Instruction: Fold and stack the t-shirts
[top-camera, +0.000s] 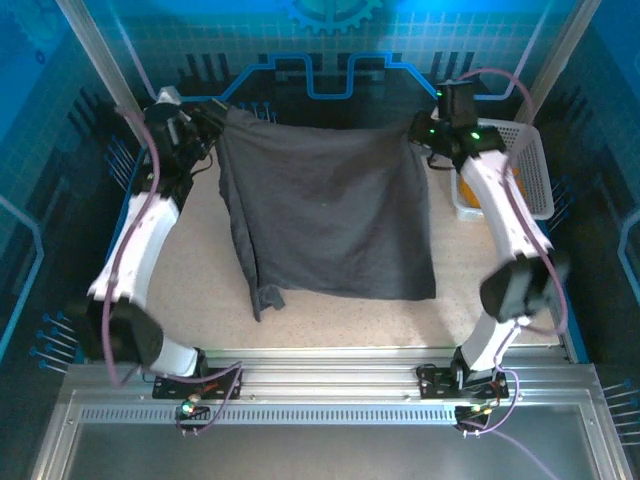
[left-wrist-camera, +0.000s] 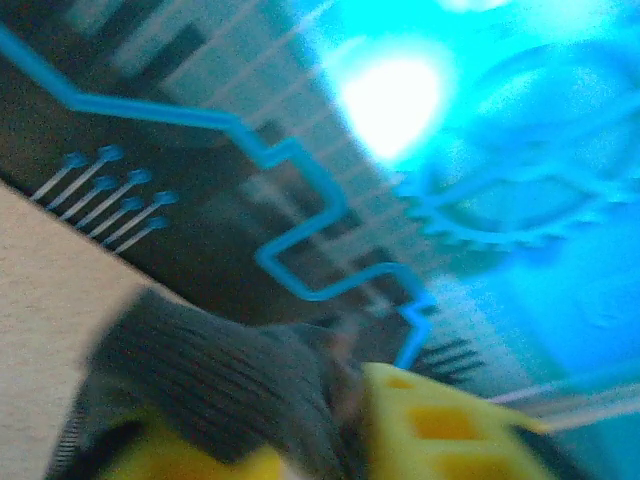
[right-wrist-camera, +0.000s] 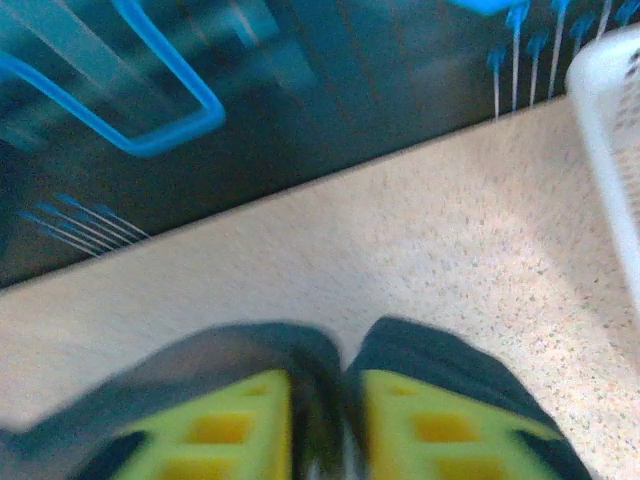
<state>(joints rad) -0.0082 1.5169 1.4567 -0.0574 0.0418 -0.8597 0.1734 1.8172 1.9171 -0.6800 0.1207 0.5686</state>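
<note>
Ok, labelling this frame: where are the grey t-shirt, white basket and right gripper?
grey t-shirt (top-camera: 330, 215), top view, cloth's middle.
white basket (top-camera: 537, 168), top view, right wall.
right gripper (right-wrist-camera: 327, 390), right wrist view, between fingertips.

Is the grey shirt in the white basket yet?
No, the grey shirt hangs spread out between the grippers, and the white basket stands apart to its right.
</note>
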